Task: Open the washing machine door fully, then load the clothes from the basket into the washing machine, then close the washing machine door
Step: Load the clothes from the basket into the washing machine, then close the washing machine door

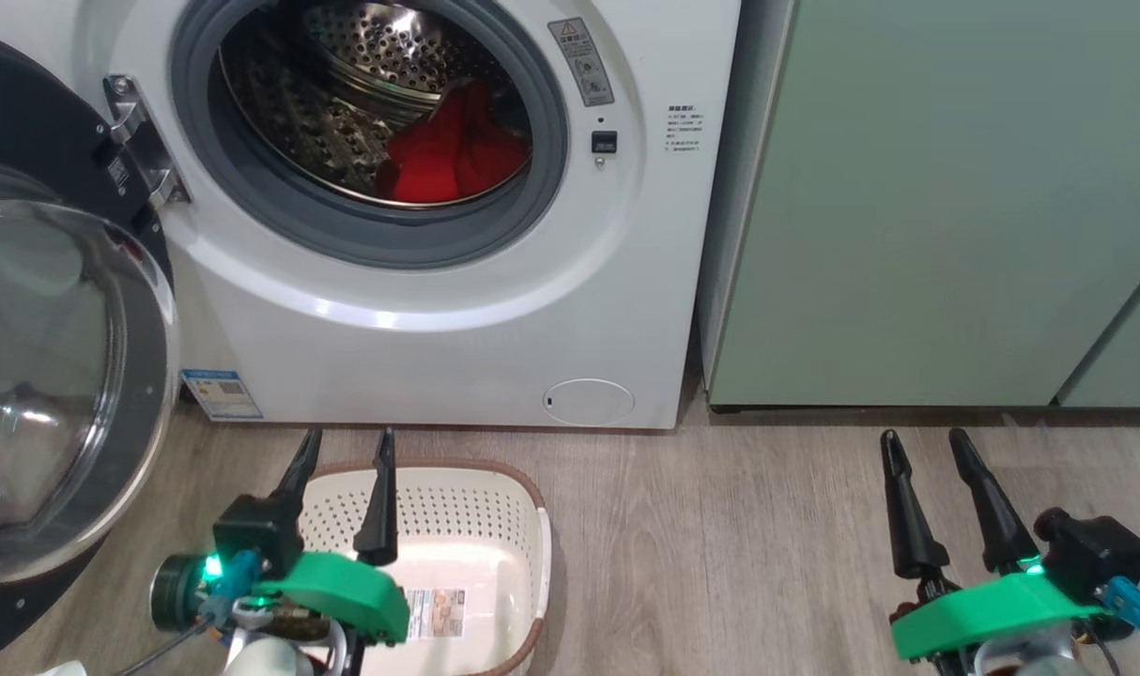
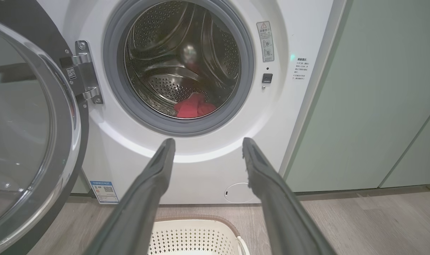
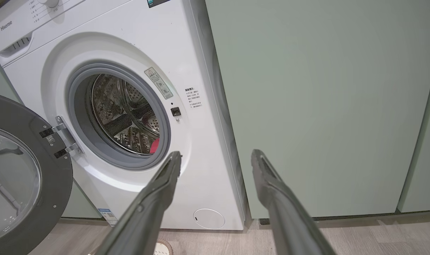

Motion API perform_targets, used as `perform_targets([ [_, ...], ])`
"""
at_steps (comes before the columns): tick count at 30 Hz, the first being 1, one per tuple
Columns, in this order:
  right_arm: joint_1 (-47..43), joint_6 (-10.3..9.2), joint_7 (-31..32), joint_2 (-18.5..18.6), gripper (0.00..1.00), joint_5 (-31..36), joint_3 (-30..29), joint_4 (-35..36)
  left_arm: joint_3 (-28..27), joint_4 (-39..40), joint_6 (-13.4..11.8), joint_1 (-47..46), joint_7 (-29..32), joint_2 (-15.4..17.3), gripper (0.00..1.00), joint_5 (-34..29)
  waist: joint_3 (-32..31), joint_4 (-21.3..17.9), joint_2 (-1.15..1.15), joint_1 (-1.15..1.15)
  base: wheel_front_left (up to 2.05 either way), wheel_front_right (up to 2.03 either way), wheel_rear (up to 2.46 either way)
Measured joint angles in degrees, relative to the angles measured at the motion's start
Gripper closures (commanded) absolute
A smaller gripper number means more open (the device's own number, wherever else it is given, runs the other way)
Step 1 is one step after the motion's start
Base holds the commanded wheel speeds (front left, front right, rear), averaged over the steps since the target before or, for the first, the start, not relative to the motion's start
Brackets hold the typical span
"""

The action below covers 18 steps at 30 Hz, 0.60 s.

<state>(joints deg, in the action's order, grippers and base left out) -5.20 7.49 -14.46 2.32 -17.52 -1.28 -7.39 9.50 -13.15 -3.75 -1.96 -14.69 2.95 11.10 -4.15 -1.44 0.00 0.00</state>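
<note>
**Red clothes [image 1: 453, 155] seen inside the drum [image 1: 345, 94], both pincers parted**

At the lower left of the head view the left gripper [image 1: 348, 434] is shown with its two dark fingers spread apart and nothing caught between them. Its fingers are drawn across the far rim of the basket [image 1: 531, 496], which is set on the wooden floor [image 1: 720, 526] just before the washing machine [image 1: 439, 329]. On the basket's bare floor a sticker [image 1: 434, 612] can be made out. At the lower right the right gripper [image 1: 925, 437] is likewise held apart and empty, above the floor and before the pale green cabinets [image 1: 908, 188].

Above the basket, at the upper middle of the frame, the clothes are heaped low in the perforated steel drum, behind the grey gasket [image 1: 373, 239]. The washing machine door [image 1: 35, 113] is hung open at the far left, its glass bowl turned toward the camera. A blue energy sticker [image 1: 221, 394] and a round cover [image 1: 587, 401] are placed low on the white front.
</note>
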Motion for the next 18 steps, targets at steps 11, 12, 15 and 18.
perform_targets([
  [11,0.0,0.0,0.0,0.0,0.0,0.4,0.1,-0.2,0.3,-0.7,-0.6,0.3,0.0,0.0,0.0,1.7,-0.4,0.3,0.0,0.0,-0.11,0.11,0.0],
  [12,0.0,0.0,0.0,0.0,0.0,0.4,0.1,-0.2,0.3,-0.7,-0.6,0.6,0.0,0.0,0.0,1.8,-0.5,0.3,0.0,0.0,-0.8,0.8,0.0],
  [15,0.0,0.0,0.0,0.0,0.0,0.4,0.1,-0.2,0.2,-0.7,-0.6,1.0,0.0,0.0,0.0,1.8,-0.7,0.5,0.0,0.02,-1.07,1.07,0.0],
  [18,0.1,0.0,0.0,0.0,0.0,0.4,0.1,-0.3,0.3,-0.7,-0.6,1.0,0.0,0.0,0.0,1.8,-0.8,0.6,0.0,0.02,-1.48,1.48,0.0],
])
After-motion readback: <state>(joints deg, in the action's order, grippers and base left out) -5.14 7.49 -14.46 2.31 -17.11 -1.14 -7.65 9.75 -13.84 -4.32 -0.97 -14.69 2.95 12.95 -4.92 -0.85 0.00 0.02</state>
